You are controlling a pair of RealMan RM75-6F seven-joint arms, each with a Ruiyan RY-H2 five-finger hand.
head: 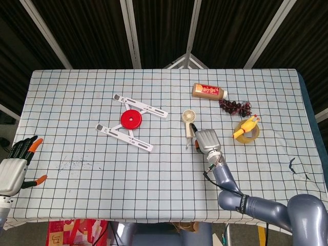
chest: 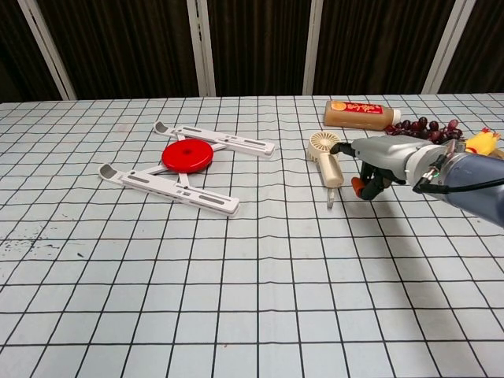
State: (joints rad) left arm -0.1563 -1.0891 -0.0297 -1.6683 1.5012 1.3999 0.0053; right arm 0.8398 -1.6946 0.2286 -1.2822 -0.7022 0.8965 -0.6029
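Right hand (chest: 376, 161) hovers just beside the handheld fan (chest: 325, 160), fingers apart, thumb reaching at its handle; contact unclear, probably grasping nothing. Fan lies flat mid-table. Left hand (head: 14, 166) idle, fingers spread, at the table's (head: 77, 159) near-left edge.

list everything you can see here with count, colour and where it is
stand: 1, white with a red disc, lying flat left of table centre
fan: 1, cream, handheld, lying just right of centre
bottle: 1, brown with a red label, on its side at the far right
grapes: 1 bunch, dark red, beside the bottle
tape: 1 roll, yellowish, right side
chicken: 1, yellow toy, lying across the tape
table: 1, white cloth with a black grid
left hand: grey with black and orange fingers, off the near left edge, holding nothing
right hand: grey, fingers at the fan's handle
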